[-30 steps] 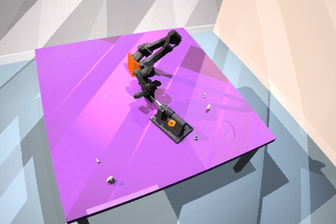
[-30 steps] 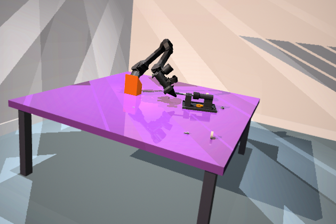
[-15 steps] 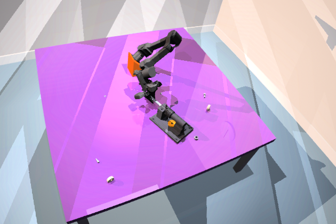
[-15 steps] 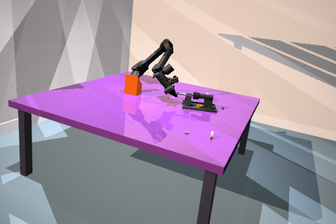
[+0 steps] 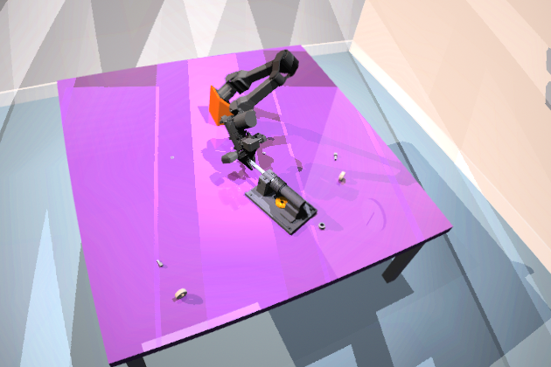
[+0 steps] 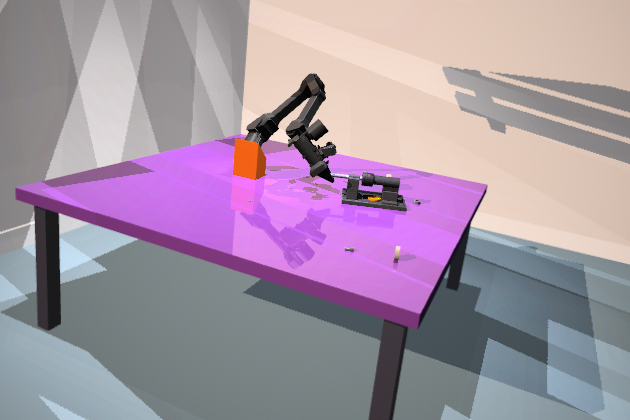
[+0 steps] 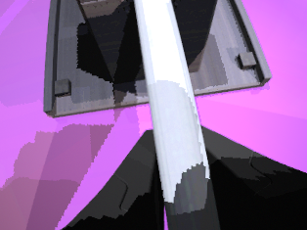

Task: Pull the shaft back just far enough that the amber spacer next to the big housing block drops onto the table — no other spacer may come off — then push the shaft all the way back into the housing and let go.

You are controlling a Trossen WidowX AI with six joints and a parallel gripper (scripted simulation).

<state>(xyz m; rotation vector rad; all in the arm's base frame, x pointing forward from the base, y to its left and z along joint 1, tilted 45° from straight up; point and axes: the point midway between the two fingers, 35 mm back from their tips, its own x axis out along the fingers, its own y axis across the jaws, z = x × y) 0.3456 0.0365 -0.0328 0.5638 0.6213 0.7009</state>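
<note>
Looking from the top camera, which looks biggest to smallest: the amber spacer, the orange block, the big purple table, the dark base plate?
1. purple table
2. dark base plate
3. orange block
4. amber spacer

Viewed from the top, about the picture's center, a cream ring (image 5: 177, 291) (image 6: 396, 253) stands at seven o'clock, beside a small bolt (image 5: 159, 263) (image 6: 348, 249). A dark nut (image 5: 321, 228) (image 6: 417, 201) lies at five, another cream ring (image 5: 341, 176) at four, a second bolt (image 5: 335, 155) at three.
</note>
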